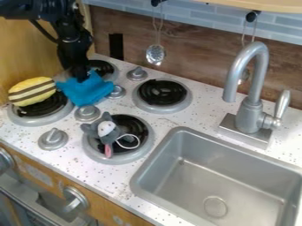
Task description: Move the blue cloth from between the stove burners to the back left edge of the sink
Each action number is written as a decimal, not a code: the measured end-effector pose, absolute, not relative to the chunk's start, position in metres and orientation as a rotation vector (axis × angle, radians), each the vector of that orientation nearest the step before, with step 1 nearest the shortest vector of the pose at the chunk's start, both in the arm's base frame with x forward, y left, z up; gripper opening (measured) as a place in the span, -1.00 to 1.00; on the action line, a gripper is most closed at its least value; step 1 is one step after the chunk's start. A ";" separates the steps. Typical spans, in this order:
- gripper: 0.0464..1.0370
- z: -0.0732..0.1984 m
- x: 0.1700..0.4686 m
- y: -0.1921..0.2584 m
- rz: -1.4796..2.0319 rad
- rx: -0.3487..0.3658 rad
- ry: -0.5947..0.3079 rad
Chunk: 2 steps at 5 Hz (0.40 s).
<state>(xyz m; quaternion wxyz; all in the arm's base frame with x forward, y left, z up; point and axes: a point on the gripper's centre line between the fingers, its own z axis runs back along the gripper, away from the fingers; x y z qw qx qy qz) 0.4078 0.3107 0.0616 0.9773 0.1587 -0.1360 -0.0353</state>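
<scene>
The camera is looking down at a slant from in front of the gripper (78,78), facing the wall (198,59) beyond it and closely framing the nearby counter (154,178)

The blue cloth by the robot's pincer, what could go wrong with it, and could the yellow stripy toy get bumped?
The blue cloth reaches a stove knob, so it might snag there if it gets pulled. The yellow striped toy sits on a burner close beside the cloth. If the pincer swung that way, it could perhaps knock the toy off the burner.
</scene>
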 end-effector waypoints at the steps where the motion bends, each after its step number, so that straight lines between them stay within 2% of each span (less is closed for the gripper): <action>1: 0.94 0.055 0.408 0.307 -0.112 0.276 -0.278; 2: 0.94 0.049 0.406 0.307 -0.130 0.270 -0.266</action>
